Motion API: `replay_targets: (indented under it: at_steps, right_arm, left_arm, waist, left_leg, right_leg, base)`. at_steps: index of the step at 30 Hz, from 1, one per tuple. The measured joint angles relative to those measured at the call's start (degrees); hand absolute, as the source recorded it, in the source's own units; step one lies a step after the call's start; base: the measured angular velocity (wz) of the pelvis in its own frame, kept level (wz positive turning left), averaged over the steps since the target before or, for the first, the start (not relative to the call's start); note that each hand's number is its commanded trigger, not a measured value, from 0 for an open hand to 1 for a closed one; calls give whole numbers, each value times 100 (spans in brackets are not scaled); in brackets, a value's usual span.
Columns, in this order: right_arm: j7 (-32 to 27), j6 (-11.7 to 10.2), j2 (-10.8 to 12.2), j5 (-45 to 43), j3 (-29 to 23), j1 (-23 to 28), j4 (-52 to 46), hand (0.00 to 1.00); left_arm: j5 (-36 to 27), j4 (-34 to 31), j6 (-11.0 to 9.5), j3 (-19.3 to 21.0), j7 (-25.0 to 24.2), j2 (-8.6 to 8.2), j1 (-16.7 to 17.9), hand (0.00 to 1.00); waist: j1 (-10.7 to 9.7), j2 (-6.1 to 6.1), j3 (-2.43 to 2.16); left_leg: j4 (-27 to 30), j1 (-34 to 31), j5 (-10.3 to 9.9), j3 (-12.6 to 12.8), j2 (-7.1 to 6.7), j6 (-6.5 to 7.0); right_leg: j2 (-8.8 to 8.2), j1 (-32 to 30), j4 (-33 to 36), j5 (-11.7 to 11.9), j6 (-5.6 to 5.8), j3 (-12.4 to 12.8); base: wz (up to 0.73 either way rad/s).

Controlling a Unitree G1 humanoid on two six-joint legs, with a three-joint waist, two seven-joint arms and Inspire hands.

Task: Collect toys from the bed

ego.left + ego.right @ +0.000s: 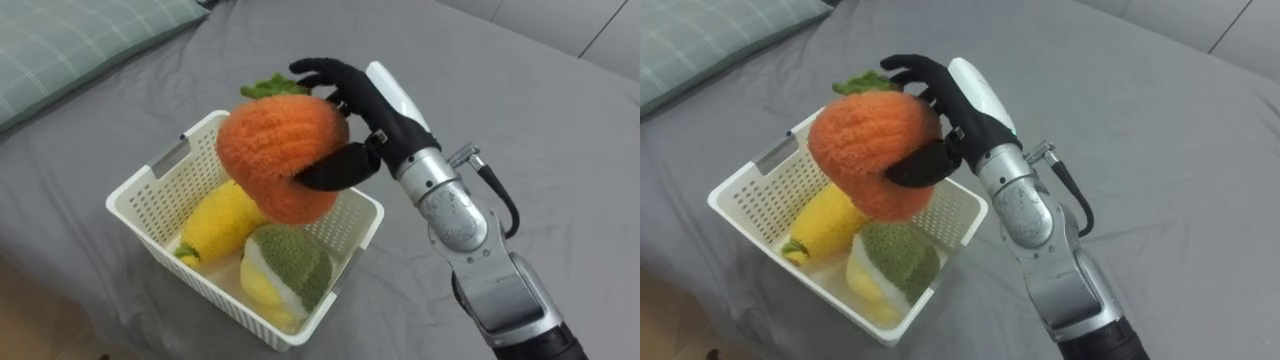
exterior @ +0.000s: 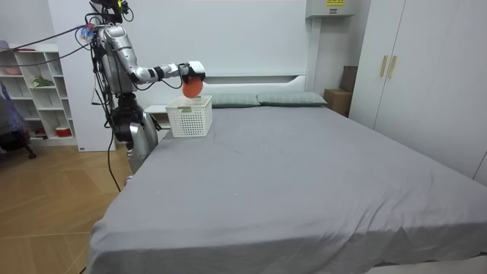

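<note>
1. Holding the fuzzy orange plush toy with the green leafy top (image 1: 280, 150), our black right hand (image 1: 372, 115) has its fingers curled over the toy's crown and its thumb hooked across the front. It is a full wrap, not a fingertip pinch.
2. The orange toy hangs just over the white perforated plastic basket (image 1: 165, 180), toward its far side. Its lower end is about level with the rim, and we cannot tell whether it touches the basket wall behind it.
3. Inside the basket lie a long yellow plush toy (image 1: 222, 222) and a rounded green-and-yellow plush toy (image 1: 290, 262), side by side and filling much of the floor.
4. The basket rests on the grey bed cover (image 1: 520, 110), close to the bed's edge, with a pale green checked pillow (image 1: 70, 45) beyond it. In the room view we stand at the bedside near the head end, arm stretched out over the basket.
5. We judge this to be the drop-off step — the toy is picked up and brought over, but not yet let go.
6. The next move calls for a short descent toward the free far corner, then the thumb and fingers spreading. The toy is bulky and will likely settle on the other two — released too near the rim, it could roll out.
</note>
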Motion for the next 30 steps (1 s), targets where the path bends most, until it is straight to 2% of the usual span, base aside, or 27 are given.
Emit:
replay_targets:
  at_steps: [5,10,16,26,30]
  right_arm:
    - [-10,0,-1,-30,0,0,171,0]
    - [-36,0,-5,-52,0,0,172,0]
    - [-72,0,-26,-97,0,7,195,0]
    - [-144,-5,-78,55,-1,78,226,0]
    - [-251,-28,-128,143,-24,112,606,0]
  left_arm:
    - [86,0,106,8,-4,2,4,0]
    - [238,-2,205,26,-6,7,1,0]
    - [351,-11,206,48,-158,101,-36,0]
    - [419,-48,204,194,-270,98,-35,0]
    - [419,-48,205,261,-270,100,-6,0]
  waist:
    - [66,39,26]
    - [74,37,16]
    - [52,63,14]
    - [71,68,3]
    - [23,139,-4]
  left_leg:
    - [42,-25,2,-44,-9,1]
    - [75,-67,2,-63,-13,1]
    - [140,-81,2,-76,-14,1]
    - [154,-76,0,-78,-20,3]
    - [143,6,-1,-52,-18,5]
  right_leg:
    - [-7,-5,-1,0,1,-70]
    - [-8,-22,-1,0,1,-86]
    - [-40,3,2,0,1,-98]
    - [-41,23,12,1,3,-86]
    - [-3,85,12,3,7,13]
  base:
    - [4]
    - [2]
    - [1]
    - [0]
    - [-3]
